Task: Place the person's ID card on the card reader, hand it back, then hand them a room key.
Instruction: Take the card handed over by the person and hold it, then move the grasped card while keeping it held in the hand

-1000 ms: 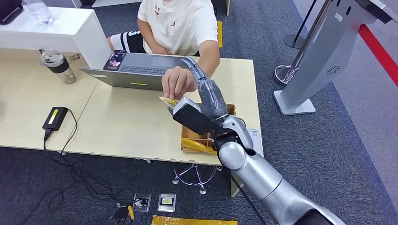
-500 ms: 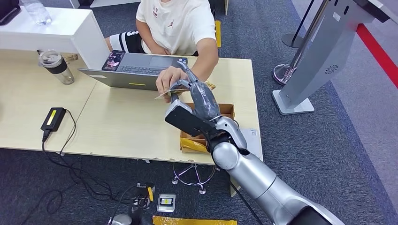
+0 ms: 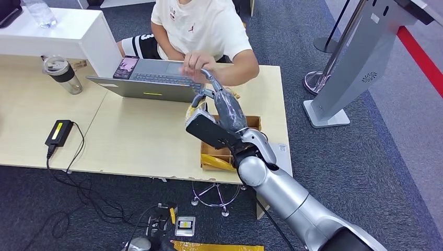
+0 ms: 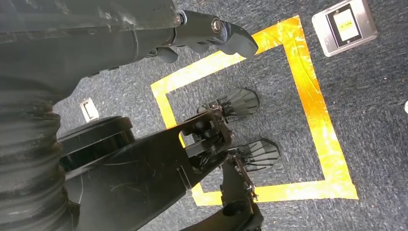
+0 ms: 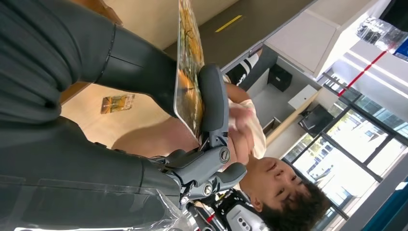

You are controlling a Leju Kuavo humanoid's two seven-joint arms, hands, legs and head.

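one card (image 5: 188,72), orange and yellow printed face, thin, held edge-on between the thumb (image 5: 213,103) and the palm side of the right hand (image 3: 218,107); in the head view a sliver of it (image 3: 191,111) shows yellow under the curled fingers, above the table (image 3: 130,141), just short of the laptop (image 3: 151,78). right hand: closed in a pinch on the card, grip confined to one end, most of the card free. left hand (image 4: 211,33): hangs over the floor by yellow tape (image 4: 308,96), fingers open, nothing visible in it. one person (image 3: 201,26), seated behind the laptop, hand (image 3: 196,58) raised above the laptop, apart from the card. one wooden box (image 3: 230,151) at the table's near edge, under the right forearm, yellow items inside. one small black device (image 3: 60,130) on the table's left part, well apart from the card; possibly the reader, not confirmed. risks, as judged: thin glossy card in a shallow pinch may slide or pivot out on any quick wrist turn, dropping onto the table or into the box; the forearm passes close over the box and could knock it off the edge; the raised fingers sit near the laptop and the person's arm, so a forward reach could strike either; setting the card flat calls for a wrist rotation, and an early release would let it skid.
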